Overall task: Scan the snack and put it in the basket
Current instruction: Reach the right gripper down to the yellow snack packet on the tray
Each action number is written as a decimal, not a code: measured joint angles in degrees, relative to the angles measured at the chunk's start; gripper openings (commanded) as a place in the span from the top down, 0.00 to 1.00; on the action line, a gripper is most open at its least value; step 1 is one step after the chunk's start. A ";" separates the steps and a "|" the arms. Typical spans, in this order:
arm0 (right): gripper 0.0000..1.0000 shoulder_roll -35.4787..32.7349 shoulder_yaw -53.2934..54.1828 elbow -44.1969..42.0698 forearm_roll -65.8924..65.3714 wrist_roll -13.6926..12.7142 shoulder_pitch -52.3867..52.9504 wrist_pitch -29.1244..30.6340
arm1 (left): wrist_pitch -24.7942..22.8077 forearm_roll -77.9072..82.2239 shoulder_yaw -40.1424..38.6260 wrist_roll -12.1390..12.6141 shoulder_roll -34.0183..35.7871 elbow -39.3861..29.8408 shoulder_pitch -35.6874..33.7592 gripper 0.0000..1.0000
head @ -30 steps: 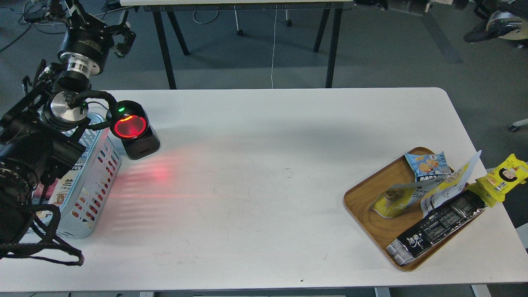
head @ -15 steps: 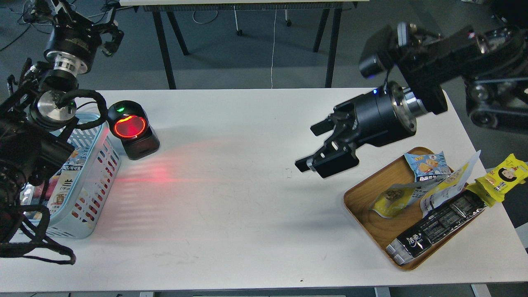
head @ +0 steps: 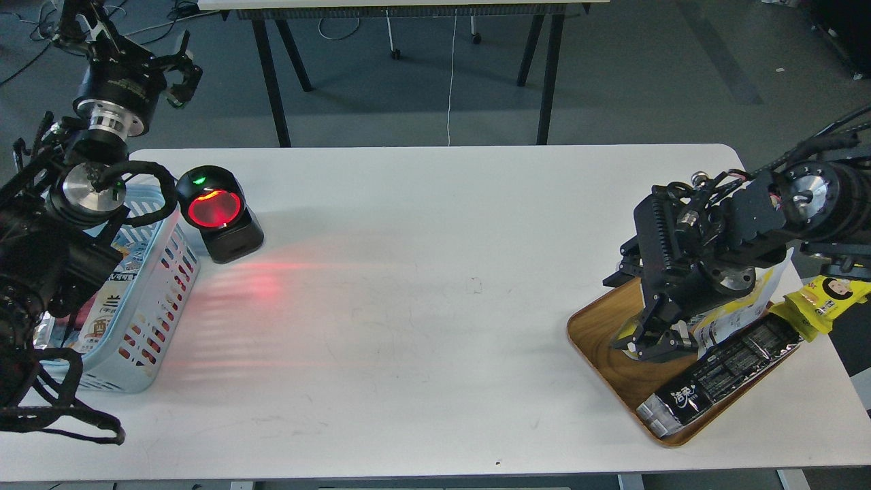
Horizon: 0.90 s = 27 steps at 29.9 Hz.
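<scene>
White table (head: 422, 272): broad top carrying all items; red glow falls on its left part.
Scanner (head: 219, 212): black unit at far left, red window lit, green lamp on top, just right of the basket.
Basket (head: 146, 292): pale blue, slotted sides, at the left edge; packets lie inside, partly hidden by my left arm.
Left gripper (head: 178, 68): raised beyond the far left corner of the table, seen small and dark; its fingers are spread.
Wooden tray (head: 599, 333): rectangular, at the near right.
Right gripper (head: 656, 344): lowered into the tray, tips down at the snack; whether the fingers are closed on it I cannot tell.
Snack (head: 731, 323): pouch in the tray, white and yellow, largely covered by my right gripper.
Long black packet (head: 721, 374): lies slantwise along the tray's near right side.
Yellow packet (head: 827, 299): at the tray's right corner, jutting out past the table's right edge.
</scene>
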 measured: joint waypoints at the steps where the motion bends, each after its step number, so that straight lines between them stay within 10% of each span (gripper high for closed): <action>1: 0.35 -0.01 -0.01 -1.26 -0.93 0.00 -0.88 0.00 | 0.00 0.00 0.00 0.00 -0.05 0.00 0.00 0.00; 5: 0.42 -0.02 -0.01 -3.89 -2.31 -0.01 -2.76 0.00 | 0.00 0.00 0.00 0.00 -0.13 0.06 0.01 0.00; 12: 0.84 -0.98 -0.06 -4.39 -3.61 0.00 -4.74 0.00 | 0.00 0.00 0.00 0.00 -0.13 0.24 0.03 0.00; 27: 1.00 -2.53 0.35 -4.95 -3.55 0.00 -2.73 0.55 | 0.00 0.00 -0.02 0.00 -0.17 0.34 0.02 0.00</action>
